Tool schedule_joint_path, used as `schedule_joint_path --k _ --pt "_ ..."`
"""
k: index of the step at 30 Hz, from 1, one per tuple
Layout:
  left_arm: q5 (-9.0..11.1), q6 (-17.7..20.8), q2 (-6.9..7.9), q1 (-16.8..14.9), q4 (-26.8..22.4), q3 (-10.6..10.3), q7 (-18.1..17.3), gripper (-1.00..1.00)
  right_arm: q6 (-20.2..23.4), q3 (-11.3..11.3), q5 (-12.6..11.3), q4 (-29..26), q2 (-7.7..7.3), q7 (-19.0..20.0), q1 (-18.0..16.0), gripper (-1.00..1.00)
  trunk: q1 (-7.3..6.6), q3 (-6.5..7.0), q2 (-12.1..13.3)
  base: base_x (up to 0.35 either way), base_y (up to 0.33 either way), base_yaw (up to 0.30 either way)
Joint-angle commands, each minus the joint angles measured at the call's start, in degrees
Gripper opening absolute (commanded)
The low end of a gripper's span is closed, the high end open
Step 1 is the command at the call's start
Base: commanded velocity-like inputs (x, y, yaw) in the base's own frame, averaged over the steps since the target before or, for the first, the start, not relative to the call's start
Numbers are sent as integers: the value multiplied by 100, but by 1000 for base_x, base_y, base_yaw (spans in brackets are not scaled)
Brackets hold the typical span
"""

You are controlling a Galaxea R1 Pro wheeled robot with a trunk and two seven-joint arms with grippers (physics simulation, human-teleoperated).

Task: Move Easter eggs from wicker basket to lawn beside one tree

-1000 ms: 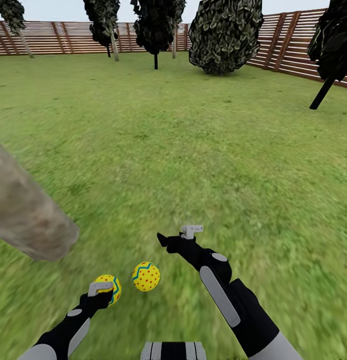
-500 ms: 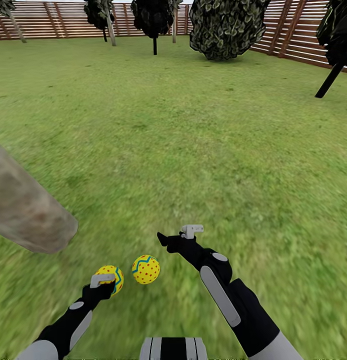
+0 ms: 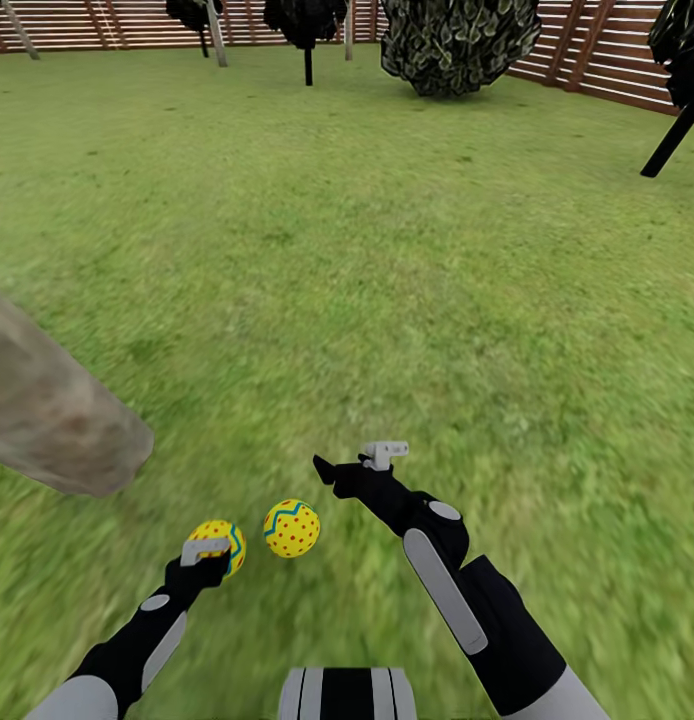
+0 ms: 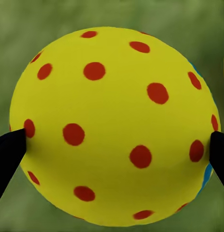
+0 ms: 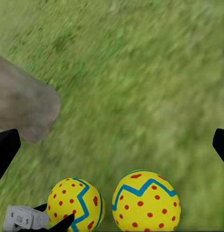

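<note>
My left gripper [image 3: 209,558] is shut on a yellow Easter egg [image 3: 219,540] with red dots and a blue zigzag, low over the lawn [image 3: 387,280]. In the left wrist view this egg [image 4: 114,125] sits between the two dark fingertips [image 4: 7,154]. A second egg [image 3: 291,528] lies on the grass just right of it, seen again as the right-hand egg [image 5: 144,200] in the right wrist view. My right gripper [image 3: 349,462] hovers open beyond the eggs, holding nothing. The thick grey-tan tree [image 3: 57,415] trunk meets the grass close by on the left. The wicker basket is out of view.
Open grass stretches ahead to a brown slat fence [image 3: 587,50]. A big leafy bush [image 3: 457,40] and dark narrow trees [image 3: 307,20] stand far back; another dark trunk [image 3: 672,140] leans at far right. The robot's base [image 3: 347,695] shows at the bottom edge.
The whole picture has slid upward, so the camera has tilted down. Both arms, the held egg and the egg on the grass keep about the same places relative to each other.
</note>
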Motion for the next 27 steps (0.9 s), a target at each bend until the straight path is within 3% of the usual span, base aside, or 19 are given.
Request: schedule_joint_path --k 1,11,17,27 --pt "55 -21 7 0 107 -43 31 -100 17 7 -61 -9 -1 -58 -3 100 6 -26 -1 0 0 0" --pt "55 -21 7 0 96 -43 31 -100 18 7 -61 -9 -1 -58 -3 100 11 -71 -4 0 0 0" --pt "55 -21 7 0 96 -43 31 -100 18 6 -61 -9 -1 -58 -3 100 26 -203 -12 0 0 0" --pt "55 -21 7 0 96 -43 31 -100 18 7 -61 -9 -1 -58 -3 100 26 -203 -12 0 0 0"
